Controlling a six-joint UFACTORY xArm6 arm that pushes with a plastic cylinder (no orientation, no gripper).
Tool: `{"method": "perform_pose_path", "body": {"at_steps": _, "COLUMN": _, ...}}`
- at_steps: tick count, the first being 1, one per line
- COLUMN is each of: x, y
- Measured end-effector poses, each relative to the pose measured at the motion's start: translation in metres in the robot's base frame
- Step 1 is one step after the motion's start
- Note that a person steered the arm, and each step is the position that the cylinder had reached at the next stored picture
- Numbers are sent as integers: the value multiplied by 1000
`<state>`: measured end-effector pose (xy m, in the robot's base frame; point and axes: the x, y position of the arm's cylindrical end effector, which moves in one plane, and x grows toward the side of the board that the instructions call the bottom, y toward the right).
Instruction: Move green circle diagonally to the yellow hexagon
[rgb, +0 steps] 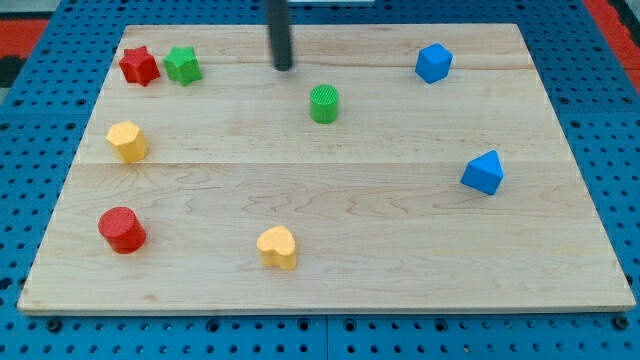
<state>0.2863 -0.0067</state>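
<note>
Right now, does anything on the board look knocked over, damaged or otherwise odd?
Nothing stands out. All eight blocks sit flat on the wooden board, none stacked or tipped. The red star and green star sit almost touching at the view's top left. My tip is moving up and left of the green circle, apart from it.

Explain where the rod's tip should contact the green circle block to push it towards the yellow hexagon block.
My tip cannot grip, so probably press the green circle on its upper-right side: the yellow hexagon lies down-left. The curved wall needs centred contact.
</note>
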Motion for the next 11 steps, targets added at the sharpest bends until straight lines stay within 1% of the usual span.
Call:
{"method": "perform_pose_path", "body": {"at_steps": 1, "x": 43, "y": 86}}
{"method": "perform_pose_path", "body": {"at_steps": 2, "x": 79, "y": 103}}
{"method": "perform_pose_path", "body": {"at_steps": 3, "x": 80, "y": 66}}
{"method": "perform_pose_path", "body": {"at_steps": 5, "x": 24, "y": -19}}
{"method": "perform_pose_path", "body": {"at_steps": 6, "x": -4, "y": -39}}
{"method": "perform_pose_path", "body": {"at_steps": 7, "x": -11, "y": -48}}
{"method": "perform_pose_path", "body": {"at_steps": 9, "x": 6, "y": -28}}
{"method": "perform_pose_path", "body": {"at_steps": 10, "x": 41, "y": 6}}
{"method": "perform_pose_path", "body": {"at_steps": 11, "x": 64, "y": -2}}
